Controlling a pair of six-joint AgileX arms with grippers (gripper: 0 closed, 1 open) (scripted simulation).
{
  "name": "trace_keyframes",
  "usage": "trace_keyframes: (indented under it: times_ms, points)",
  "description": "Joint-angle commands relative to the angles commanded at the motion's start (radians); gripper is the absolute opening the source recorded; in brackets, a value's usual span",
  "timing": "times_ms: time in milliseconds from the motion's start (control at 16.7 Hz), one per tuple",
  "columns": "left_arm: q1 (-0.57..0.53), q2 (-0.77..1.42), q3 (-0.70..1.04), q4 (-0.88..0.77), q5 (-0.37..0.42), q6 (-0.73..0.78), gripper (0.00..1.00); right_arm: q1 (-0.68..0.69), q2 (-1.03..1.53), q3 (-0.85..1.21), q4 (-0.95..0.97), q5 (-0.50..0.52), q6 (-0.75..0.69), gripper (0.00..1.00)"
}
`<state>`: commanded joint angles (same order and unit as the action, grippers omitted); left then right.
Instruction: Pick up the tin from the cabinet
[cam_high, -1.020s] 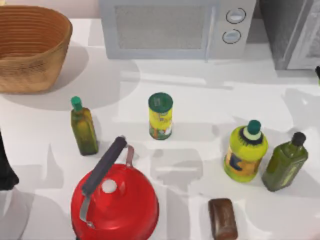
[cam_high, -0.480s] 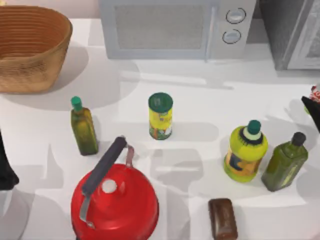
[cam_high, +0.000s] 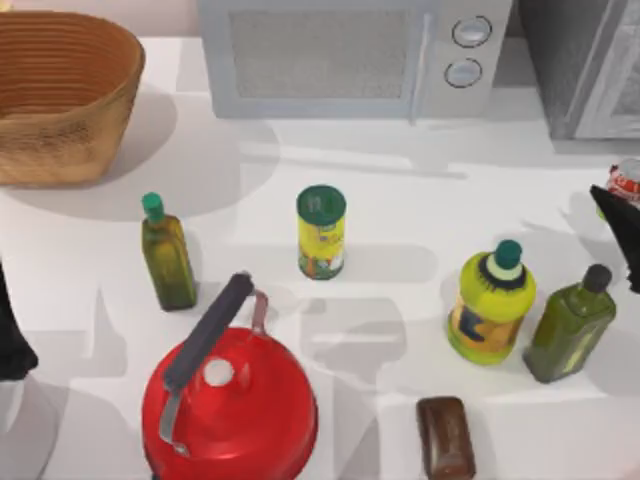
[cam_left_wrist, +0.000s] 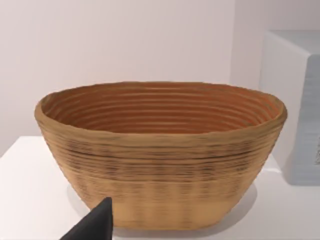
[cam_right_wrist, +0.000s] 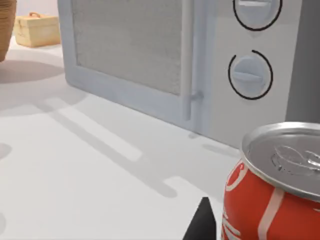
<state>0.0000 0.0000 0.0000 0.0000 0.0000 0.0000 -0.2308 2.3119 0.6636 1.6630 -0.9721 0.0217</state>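
Note:
The tin (cam_right_wrist: 279, 186) is a red drinks can with a silver top, close up in the right wrist view. It also shows at the right edge of the top view as the tin (cam_high: 627, 177), in front of the dark-grey cabinet (cam_high: 560, 60). My right gripper (cam_high: 620, 205) is shut on it, with one black fingertip (cam_right_wrist: 202, 224) beside the can. The cabinet's paler door panel (cam_high: 622, 85) faces the table. My left gripper (cam_high: 12, 345) is parked at the table's left edge.
A white microwave (cam_high: 350, 55) stands at the back and a wicker basket (cam_high: 60, 95) at the back left. Near the tin are a yellow bottle (cam_high: 492, 305) and a dark green bottle (cam_high: 570, 325). A yellow canister (cam_high: 321, 232), a small oil bottle (cam_high: 168, 255), a red kettle (cam_high: 230, 400) and a brown block (cam_high: 445, 437) lie farther left.
My right gripper has come into view from the right edge with the red tin in it, moving left and toward the front. The left arm has not moved.

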Motion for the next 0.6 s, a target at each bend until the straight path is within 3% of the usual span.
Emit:
trace_keyframes:
  times_ms: [300, 600]
  points:
    - [0.0, 0.0, 0.0, 0.0, 0.0, 0.0, 1.0, 0.019, 0.012, 0.02, -0.006, 0.021, -0.002, 0.0]
    - [0.0, 0.0, 0.0, 0.0, 0.0, 0.0, 1.0, 0.019, 0.012, 0.02, -0.006, 0.021, -0.002, 0.38]
